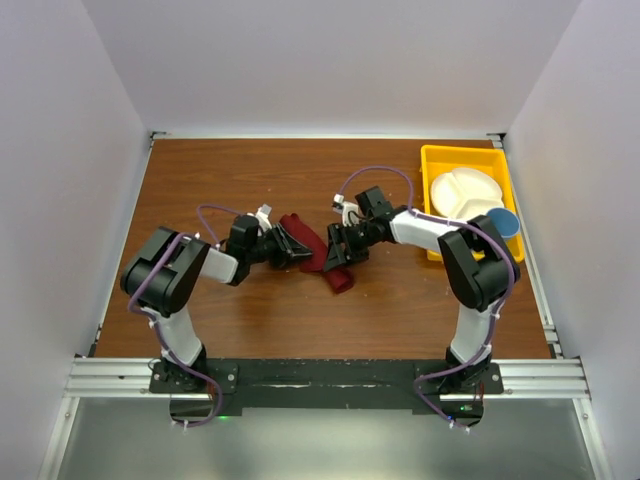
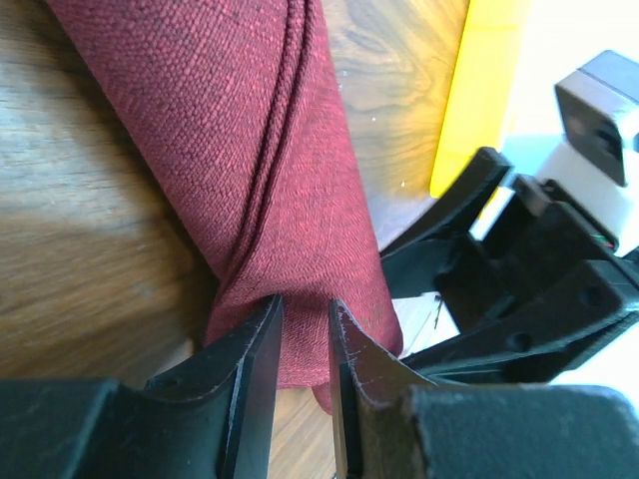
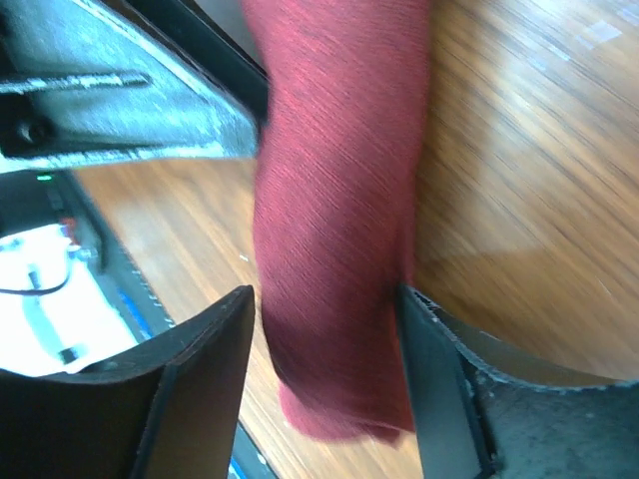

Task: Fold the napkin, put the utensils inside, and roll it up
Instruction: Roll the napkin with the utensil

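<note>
Since the napkin (image 1: 305, 235) lies as a tight maroon roll at the middle of the surface (image 1: 200, 180), slanting from 11 o'clock to 5 o'clock in the top view, the task looks to be at the tail of its rolling step. No utensils show in any view. I judge they are wrapped inside, but the cloth hides that.

The left fingers (image 2: 262, 344) reach in from 9 o'clock and stand narrow, pinching the cloth close to the middle of the roll, as far as the top view tells. The layered edges of the cloth run along the roll just beyond them.

The right fingers (image 3: 200, 379) come from 3 o'clock and stand wide, straddling the roll toward its 5 o'clock end. A sliver of wood shows between one finger and the cloth, so they do not clamp it, though that view is blurred.

The next move, as I read it, calls for a clean let-go. The right fingers should lift clear without dragging the cloth. The left pinch should steady the layers until then and ease open last, so the roll does not spring loose.

The tray (image 1: 432, 160) at 2 o'clock sits well apart.
</note>
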You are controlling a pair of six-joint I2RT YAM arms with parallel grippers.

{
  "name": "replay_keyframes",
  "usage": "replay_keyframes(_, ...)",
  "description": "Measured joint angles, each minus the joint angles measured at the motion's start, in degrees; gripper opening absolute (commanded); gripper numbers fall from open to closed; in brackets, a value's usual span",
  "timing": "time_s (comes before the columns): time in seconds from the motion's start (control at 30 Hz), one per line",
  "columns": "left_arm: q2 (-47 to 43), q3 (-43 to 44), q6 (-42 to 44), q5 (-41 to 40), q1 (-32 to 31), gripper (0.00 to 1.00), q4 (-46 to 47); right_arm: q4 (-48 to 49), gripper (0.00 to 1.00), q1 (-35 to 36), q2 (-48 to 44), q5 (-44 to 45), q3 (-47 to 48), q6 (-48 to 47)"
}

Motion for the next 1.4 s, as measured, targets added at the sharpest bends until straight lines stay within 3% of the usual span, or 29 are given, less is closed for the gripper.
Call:
replay_keyframes(0.27,0.8,0.0,-0.5,0.0,-0.2,0.29,1.3,-10.3,0.64,0.0,-2.7,7.9,8.4,-3.5)
replay_keyframes(0.57,-1.5,0.0,-1.4,0.0,-0.2,0.32,0.3,-7.0,0.45,1.5,-2.6,1.2,9.8,-1.7)
replay_keyframes(0.77,-5.5,1.8,-1.4,-0.1,-0.1,0.32,-0.9,-5.3,0.38,2.6,-1.4,-1.4,9.2,-1.5)
replay_keyframes(1.4,-1.9,7.5,-0.9,0.0,3.1,0.33,-4.4,-4.3,0.36,4.9,2.0,-0.1,9.2,-1.0)
